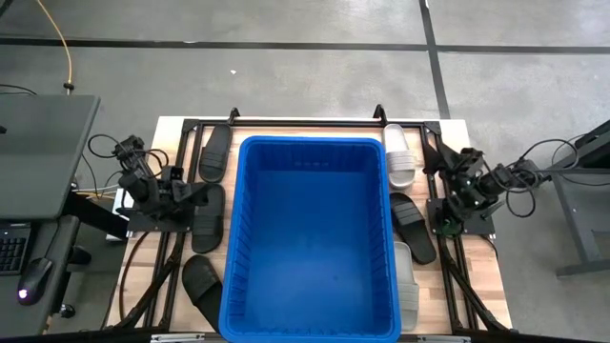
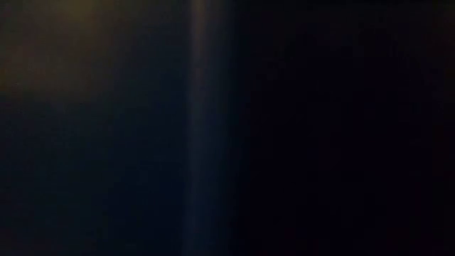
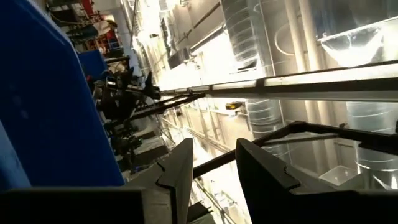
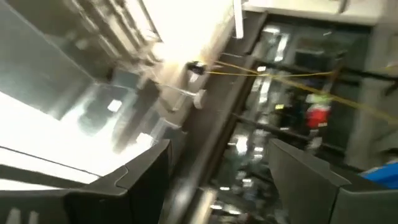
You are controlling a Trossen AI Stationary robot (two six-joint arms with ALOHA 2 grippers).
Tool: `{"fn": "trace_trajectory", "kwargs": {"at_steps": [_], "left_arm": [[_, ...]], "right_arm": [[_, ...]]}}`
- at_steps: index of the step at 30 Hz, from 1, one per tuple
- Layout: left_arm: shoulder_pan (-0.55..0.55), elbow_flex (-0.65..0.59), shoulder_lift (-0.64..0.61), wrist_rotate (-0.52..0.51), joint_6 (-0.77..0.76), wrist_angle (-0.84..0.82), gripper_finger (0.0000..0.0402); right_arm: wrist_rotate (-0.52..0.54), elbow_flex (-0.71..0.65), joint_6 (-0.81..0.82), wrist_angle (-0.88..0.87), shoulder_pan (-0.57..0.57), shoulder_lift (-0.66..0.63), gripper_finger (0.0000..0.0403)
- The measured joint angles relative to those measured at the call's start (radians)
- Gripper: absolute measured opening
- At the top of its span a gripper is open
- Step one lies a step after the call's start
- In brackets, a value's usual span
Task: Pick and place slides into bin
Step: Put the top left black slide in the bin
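- The left gripper [image 1: 195,193] sits on the left side of the table, just beside the blue bin [image 1: 250,238]
- In the left wrist view its two dark fingers [image 3: 180,171] stand a little apart with only air between them, so it holds nothing
- Three black slides lie in a row on this side, between the left arm and the bin wall
- The far black slide [image 1: 215,152] lies beyond the gripper, the middle black slide [image 1: 208,222] lies right by the fingertips, and the near black slide [image 1: 201,282] lies by the front edge
- Each one points long ways along the bin's left wall, so I think the left arm is the closest one for these three
- The bin stands in the middle of the table and looks empty inside, so no slide is in yet
- On the right side lie a white slide [image 1: 398,156] at the far corner, a black slide [image 1: 414,228] in the middle and a grey-white slide [image 1: 406,284] near the front
- The right gripper [image 1: 433,149] hangs high above the table on this side, fingers [image 4: 149,168] spread wide and empty, so I think it is nearer for these three
- The low view is dark and shows nothing
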Motion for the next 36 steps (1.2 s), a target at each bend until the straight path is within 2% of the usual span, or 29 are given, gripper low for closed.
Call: {"fn": "trace_trajectory", "kwargs": {"at_steps": [6, 9, 12, 16, 19, 22, 24, 27, 32, 36], "left_arm": [[0.000, 0.000, 0.000, -0.031, 0.044, 0.034, 0.0113], [0.000, 0.000, 0.000, -0.052, 0.063, 0.060, 0.0113], [0.000, 0.001, 0.000, -0.047, 0.086, 0.072, 0.0113], [0.000, 0.029, 0.000, 0.055, 0.110, 0.069, 0.0113], [0.000, 0.090, 0.000, 0.106, 0.170, 0.065, 0.0113], [0.000, 0.188, 0.000, 0.166, 0.293, 0.041, 0.0113], [0.000, 0.276, 0.000, 0.209, 0.405, -0.029, 0.0113], [0.000, 0.430, 0.000, 0.194, 0.486, -0.225, 0.0113], [0.000, 0.696, 0.038, 0.115, 0.467, -0.699, 0.0113], [0.000, 0.850, 0.070, 0.107, 0.459, -0.922, 0.0113]], "right_arm": [[-0.009, 0.275, 0.034, -0.404, 0.001, 0.129, 0.0254], [-0.012, 0.411, 0.047, -0.546, 0.000, 0.214, 0.0254], [-0.014, 0.527, 0.073, -0.629, 0.001, 0.297, 0.0254], [0.013, 0.648, 0.083, -0.685, 0.001, 0.392, 0.0254], [0.041, 0.706, 0.079, -0.698, 0.001, 0.446, 0.0254], [0.085, 0.736, 0.015, -0.705, 0.001, 0.484, 0.0254], [0.126, 0.741, -0.025, -0.707, 0.001, 0.500, 0.0254], [0.170, 0.738, 0.025, -0.712, 0.001, 0.519, 0.0254], [0.186, 0.737, 0.041, -0.713, 0.000, 0.553, 0.0254], [0.222, 0.737, 0.083, -0.713, 0.000, 0.581, 0.0254]]}}
